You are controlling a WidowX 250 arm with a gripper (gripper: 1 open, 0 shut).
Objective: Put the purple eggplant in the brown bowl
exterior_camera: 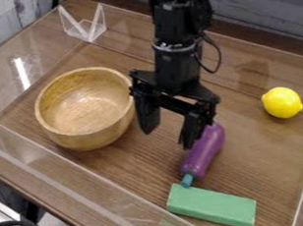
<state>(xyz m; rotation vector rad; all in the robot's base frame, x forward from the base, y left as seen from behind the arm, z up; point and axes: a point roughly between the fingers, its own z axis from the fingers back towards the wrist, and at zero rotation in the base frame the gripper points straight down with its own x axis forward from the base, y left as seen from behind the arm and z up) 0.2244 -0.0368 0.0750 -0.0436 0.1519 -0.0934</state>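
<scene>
Fingers: your black fingers (171, 128) stand wide apart above the middle of the desk (133, 176), pointing down, one toward the bowl side and the other by the eggplant.
Grip: you have the eggplant outside the gap, just beside the finger on the 4 o'clock side; you cannot tell from this view whether that finger touches it.
Purple eggplant (204, 153): it lies on the desk at your 5 o'clock from the fingers, glossy, its teal-green stem end aimed at 7 o'clock and its other end at 1 o'clock.
Brown bowl (85, 110): you have it upright at 10 o'clock from the fingers, round and light wooden, its opening facing up, well apart from the eggplant.
Green block (212, 208): it lies at your 6 o'clock, close below the eggplant's stem end, its long side slanting toward 4 o'clock.
Yellow lemon (283, 103): you see it at 3 o'clock, well apart from the fingers.
Clear item (84, 24): at 11 o'clock, beyond the bowl, you have a see-through angular thing with pale edges.
Arm (174, 24): it reaches in to you from 12 o'clock, dark, with a loop of cable beside it.
</scene>
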